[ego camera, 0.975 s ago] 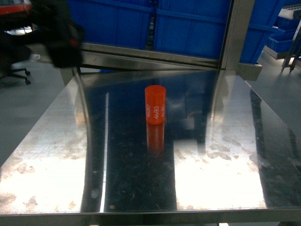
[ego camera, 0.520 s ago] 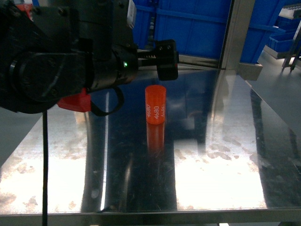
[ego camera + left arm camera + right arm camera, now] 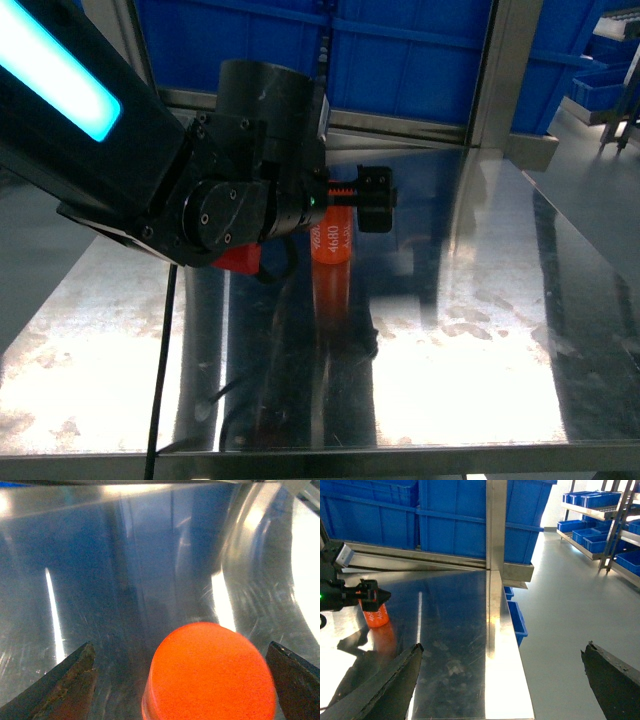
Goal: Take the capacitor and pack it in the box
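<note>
Upright orange capacitor (image 3: 210, 672) between spread fingers (image 3: 60, 687) of left gripper (image 3: 180, 685), untouched. Right gripper (image 3: 502, 680) spread, well apart, empty.

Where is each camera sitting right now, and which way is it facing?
Head: above the table's near edge, slanting down; left arm covers the capacitor's top.
Left wrist: looking down between the open left gripper onto the capacitor.
Right wrist: off the table's right side, facing the blue bins; right gripper open.
All three share the capacitor.
</note>
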Robot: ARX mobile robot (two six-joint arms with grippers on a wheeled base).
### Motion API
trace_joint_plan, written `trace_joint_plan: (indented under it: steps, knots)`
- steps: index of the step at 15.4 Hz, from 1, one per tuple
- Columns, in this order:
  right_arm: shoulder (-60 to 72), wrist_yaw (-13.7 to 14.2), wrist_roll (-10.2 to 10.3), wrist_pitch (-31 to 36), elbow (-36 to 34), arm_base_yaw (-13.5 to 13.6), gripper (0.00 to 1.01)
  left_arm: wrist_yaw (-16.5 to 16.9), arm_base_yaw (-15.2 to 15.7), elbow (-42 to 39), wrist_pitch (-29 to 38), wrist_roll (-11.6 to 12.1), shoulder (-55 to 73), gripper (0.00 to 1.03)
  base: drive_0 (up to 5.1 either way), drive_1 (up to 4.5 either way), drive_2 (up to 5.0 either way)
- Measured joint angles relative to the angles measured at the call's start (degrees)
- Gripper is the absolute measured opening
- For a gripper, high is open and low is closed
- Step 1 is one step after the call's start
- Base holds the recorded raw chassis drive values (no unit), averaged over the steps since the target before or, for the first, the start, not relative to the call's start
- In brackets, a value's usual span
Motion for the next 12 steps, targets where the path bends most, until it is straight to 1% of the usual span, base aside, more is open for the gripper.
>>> trace_joint_plan:
  steps: [3,4,5,6,7,8,9,11,12]
  knots:
    - [0.00,0.00,0.00,0.00,0.00,0.00,0.98,-0.83,0.00,0.90,-0.90,0.13,2.82,0.98,0.0,0.00,0.0]
    - [0.00,0.00,0.00,0.00,0.00,0.00,0.98,-1.05,0.04,1.18,-1.79,0.31,2.95,0.89,0.0,0.00,0.0]
    - [0.00,0.00,0.00,0.00,0.00,0.00,0.98,-0.79,0.13,1.31,-2.58,0.33,2.95,0.77,0.0,0.00,0.0]
    - [0.00,0.00,0.00,0.00,0.00,0.00,0.98,-0.33,0.13,1.31,-2.75,0.31,2.95,0.61,0.0,0.00,0.0]
    - [0.00,0.00,0.00,0.00,0.00,0.00,0.98,-0.20,0.37,1.22,-2.73,0.31,2.91,0.49,0.0,0.00,0.0]
    - [0.00,0.00,0.00,0.00,0.00,0.00,0.98,-0.15,0.66,0.48,-2.47,0.26,2.32,0.46,0.0,0.00,0.0]
    - [0.00,0.00,0.00,0.00,0.00,0.00,0.98,-0.13,1.07,-2.27,-1.75,-0.50,0.04,0.46,0.0,0.00,0.0]
    - [0.00,0.00,0.00,0.00,0.00,0.00,0.98,-0.50,2.75,-8.63,2.69,-0.72,-6.88,0.46,0.0,0.00,0.0]
    - [0.00,0.00,0.00,-0.02,0.00,0.00,0.98,-1.31,4.02,-12.72,6.38,-0.46,-12.15,0.46,0.0,0.00,0.0]
